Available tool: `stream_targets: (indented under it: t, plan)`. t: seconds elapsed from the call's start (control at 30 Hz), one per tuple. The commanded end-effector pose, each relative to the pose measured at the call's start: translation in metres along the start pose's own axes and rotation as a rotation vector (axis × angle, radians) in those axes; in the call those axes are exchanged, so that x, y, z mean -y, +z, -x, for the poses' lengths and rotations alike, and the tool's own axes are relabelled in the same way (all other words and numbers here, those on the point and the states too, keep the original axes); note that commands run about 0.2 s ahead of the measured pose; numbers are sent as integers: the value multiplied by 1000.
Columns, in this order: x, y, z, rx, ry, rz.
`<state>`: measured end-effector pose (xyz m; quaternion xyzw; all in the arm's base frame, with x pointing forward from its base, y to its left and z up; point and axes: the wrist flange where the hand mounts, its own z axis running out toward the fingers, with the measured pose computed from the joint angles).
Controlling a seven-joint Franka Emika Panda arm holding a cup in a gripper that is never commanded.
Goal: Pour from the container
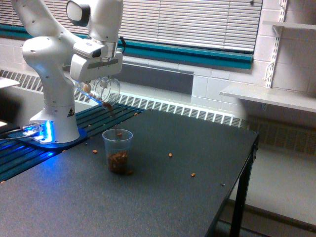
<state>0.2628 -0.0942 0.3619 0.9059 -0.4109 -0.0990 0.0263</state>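
My gripper is shut on the container, a small clear cup tipped steeply on its side with its mouth facing the exterior view's right and down. A few brown pieces cling at its lip and one falls below it. Directly underneath, a clear tapered plastic cup stands upright on the dark table, with a layer of brown pieces in its bottom. The container hangs well above that cup's rim, apart from it.
Loose brown pieces lie scattered on the table around the cup. The arm's white base with blue lights stands at the exterior view's left. The table's edge drops off at the right, with a shelf beyond.
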Motion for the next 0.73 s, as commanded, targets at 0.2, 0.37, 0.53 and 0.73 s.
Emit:
stream_targets:
  t: [0.2,0.37,0.53,0.73]
  plan:
    - [4,1,-6,15,-17,5]
    - [6,3,-9,23,-22,10]
    - [8,4,-12,32,-28,10]
    - [10,5,-16,26,-42,0]
